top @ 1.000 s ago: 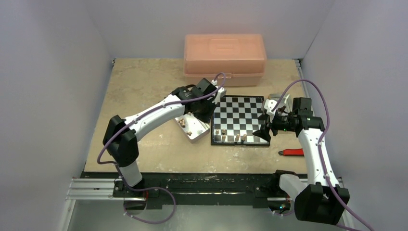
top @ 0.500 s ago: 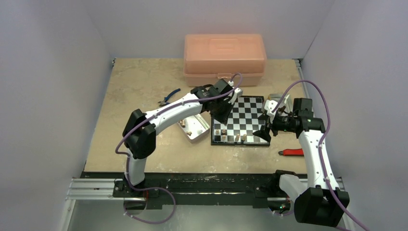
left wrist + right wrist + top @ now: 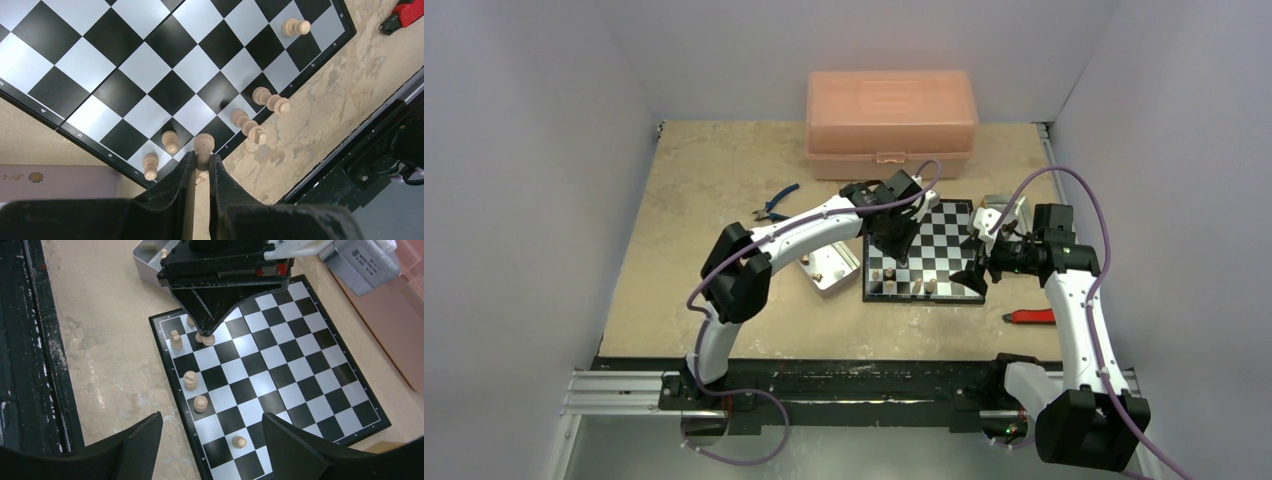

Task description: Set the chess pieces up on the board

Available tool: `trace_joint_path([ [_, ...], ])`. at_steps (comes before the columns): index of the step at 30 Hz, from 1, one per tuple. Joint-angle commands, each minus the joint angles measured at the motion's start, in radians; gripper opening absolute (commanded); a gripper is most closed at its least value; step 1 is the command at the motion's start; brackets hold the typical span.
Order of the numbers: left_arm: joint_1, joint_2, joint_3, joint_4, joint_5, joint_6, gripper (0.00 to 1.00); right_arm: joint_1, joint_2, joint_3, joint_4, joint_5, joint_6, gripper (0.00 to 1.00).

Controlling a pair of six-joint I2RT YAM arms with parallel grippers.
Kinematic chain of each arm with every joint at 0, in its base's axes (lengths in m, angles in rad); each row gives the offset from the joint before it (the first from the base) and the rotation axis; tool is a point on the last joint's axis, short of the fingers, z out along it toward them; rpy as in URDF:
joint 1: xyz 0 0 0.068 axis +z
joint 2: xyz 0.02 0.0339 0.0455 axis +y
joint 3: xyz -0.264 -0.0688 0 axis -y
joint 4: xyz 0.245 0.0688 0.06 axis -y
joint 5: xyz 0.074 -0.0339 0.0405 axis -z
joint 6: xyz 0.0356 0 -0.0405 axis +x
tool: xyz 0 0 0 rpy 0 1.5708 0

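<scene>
The board (image 3: 929, 245) lies in the middle of the table, black and silvery-white. Several tan chess pieces (image 3: 891, 273) stand along its near-left edge. My left gripper (image 3: 896, 252) hangs over that corner and is shut on a tan chess piece (image 3: 203, 149), held just above the board's edge squares (image 3: 150, 65). In the right wrist view the held piece (image 3: 207, 339) sits under the left gripper (image 3: 206, 332), beside standing pieces (image 3: 190, 379). My right gripper (image 3: 975, 266) is open and empty at the board's right edge, its fingers (image 3: 145, 440) hovering well above it.
A metal tin (image 3: 824, 268) with more pieces lies left of the board. A large pink box (image 3: 891, 120) stands behind. Blue pliers (image 3: 776, 203) lie at the left, a red tool (image 3: 1032, 316) at the near right, and a grey block (image 3: 998, 206) by the right arm.
My left arm has swung right from over the tin to over the board's near-left squares, carrying a tan piece. The right arm has not moved.
</scene>
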Motion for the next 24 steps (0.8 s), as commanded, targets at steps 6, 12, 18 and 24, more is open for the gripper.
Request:
trace_joint_path([
  [6, -0.019, 0.055, 0.069, -0.011, -0.018, -0.013, 0.00, -0.003, -0.015, 0.023, -0.010, -0.029, -0.014, 0.77],
  [12, -0.027, 0.083, 0.088, -0.026, -0.033, -0.008, 0.00, -0.003, -0.015, 0.023, -0.010, -0.029, -0.014, 0.77],
  [18, -0.030, 0.109, 0.104, -0.038, -0.043, -0.004, 0.00, -0.003, -0.015, 0.021, -0.008, -0.027, -0.014, 0.77],
  [24, -0.033, 0.142, 0.134, -0.056, -0.062, 0.003, 0.00, -0.003, -0.016, 0.020, -0.007, -0.026, -0.011, 0.77],
])
